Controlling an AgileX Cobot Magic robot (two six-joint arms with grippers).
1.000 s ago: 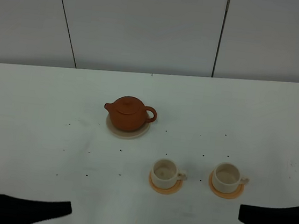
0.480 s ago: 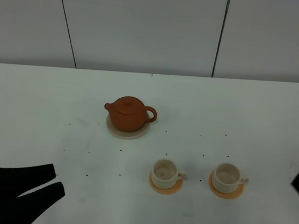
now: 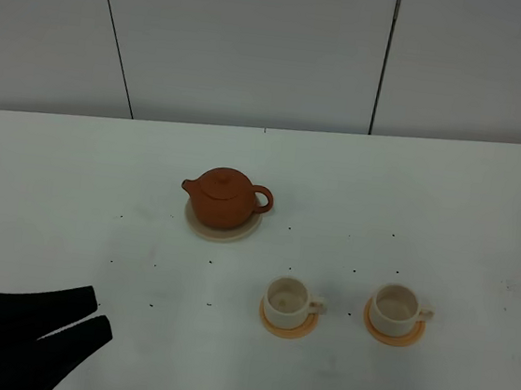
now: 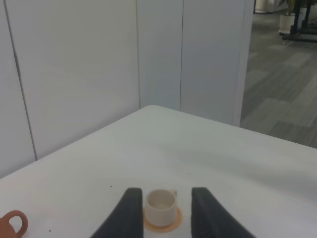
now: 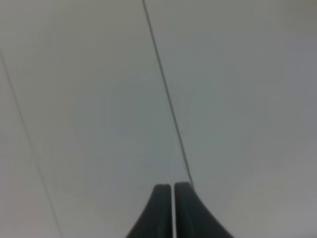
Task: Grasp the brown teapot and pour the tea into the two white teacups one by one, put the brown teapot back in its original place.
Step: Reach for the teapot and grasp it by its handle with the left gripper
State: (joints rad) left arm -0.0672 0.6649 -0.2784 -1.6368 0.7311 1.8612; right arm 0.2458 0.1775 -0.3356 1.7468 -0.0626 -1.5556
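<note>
The brown teapot (image 3: 227, 199) sits on its cream coaster (image 3: 222, 227) at mid table, spout to the left. The two white teacups (image 3: 288, 299) (image 3: 396, 307) stand on orange saucers in front and to the right of it. My left gripper (image 3: 96, 316) is open and empty at the front left, well short of the teapot. In the left wrist view its fingers (image 4: 130, 210) frame one teacup (image 4: 161, 202), and the teapot's handle (image 4: 13, 223) shows at the edge. My right gripper (image 5: 173, 187) is shut and empty and faces a wall panel. It is out of the high view.
The white table (image 3: 447, 207) is dotted with small dark specks. Grey wall panels (image 3: 259, 44) stand behind its far edge. The left wrist view shows the table's far corner (image 4: 148, 107) and an open floor beyond.
The right gripper has left the high view through the right side. The left gripper swung from low and flat to angled towards the cups, then held still. Teapot and cups have not moved.
</note>
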